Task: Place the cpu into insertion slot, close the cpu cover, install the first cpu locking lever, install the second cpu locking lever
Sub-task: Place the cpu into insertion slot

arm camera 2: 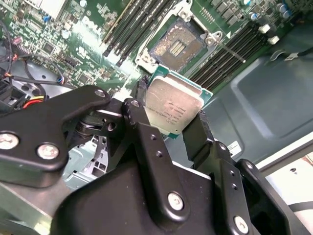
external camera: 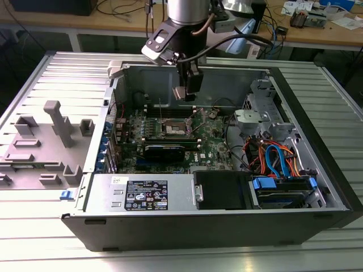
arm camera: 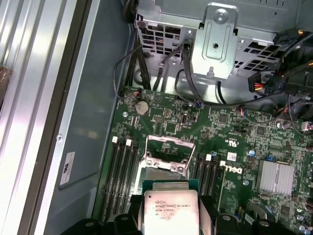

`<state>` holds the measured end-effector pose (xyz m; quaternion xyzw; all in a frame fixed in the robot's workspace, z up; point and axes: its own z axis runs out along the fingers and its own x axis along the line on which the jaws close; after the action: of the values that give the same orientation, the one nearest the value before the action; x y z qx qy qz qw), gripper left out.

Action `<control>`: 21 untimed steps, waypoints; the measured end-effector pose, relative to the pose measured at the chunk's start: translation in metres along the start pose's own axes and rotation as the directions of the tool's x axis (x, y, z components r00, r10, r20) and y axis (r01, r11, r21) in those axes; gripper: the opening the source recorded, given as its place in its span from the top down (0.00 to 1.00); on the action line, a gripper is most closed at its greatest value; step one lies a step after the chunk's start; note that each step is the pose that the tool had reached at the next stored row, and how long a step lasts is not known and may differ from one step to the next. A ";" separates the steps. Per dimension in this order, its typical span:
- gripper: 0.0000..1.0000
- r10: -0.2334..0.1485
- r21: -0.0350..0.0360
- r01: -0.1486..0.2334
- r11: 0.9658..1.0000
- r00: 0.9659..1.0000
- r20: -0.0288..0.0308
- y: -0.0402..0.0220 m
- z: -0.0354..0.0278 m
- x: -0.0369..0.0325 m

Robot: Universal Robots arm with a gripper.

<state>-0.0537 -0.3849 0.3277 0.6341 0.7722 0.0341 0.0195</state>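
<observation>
Holding the cpu [arm camera 2: 173,105] in the pincer [arm camera 2: 168,115], fingers shut on 2 opposite edges, metal lid facing the second wrist camera. Poised over the insertion slot [arm camera 2: 177,45], just below and ahead of the fingertips, apart from it. Past the slot, cpu cover [arm camera: 170,139] tipped up, open.

Likely hazards: setting down rotated or off-corner, crushing the contact field; slipping from so thin an edge grip.

Small dark print on the lid, white lettering on the motherboard [arm camera: 234,142], 1 white sticker [arm camera: 67,169] on the case wall alongside.
</observation>
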 end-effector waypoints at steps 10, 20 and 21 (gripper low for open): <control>0.46 0.149 -0.003 -0.149 0.989 0.989 0.011 -0.0005 0.0042 0.0000; 0.46 0.168 -0.003 -0.168 0.986 0.986 0.013 -0.0008 0.0047 0.0000; 0.46 0.168 -0.003 -0.168 0.986 0.986 0.013 -0.0008 0.0047 0.0000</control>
<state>-0.0541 -0.3850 0.3230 0.6970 0.7160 0.0323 0.0223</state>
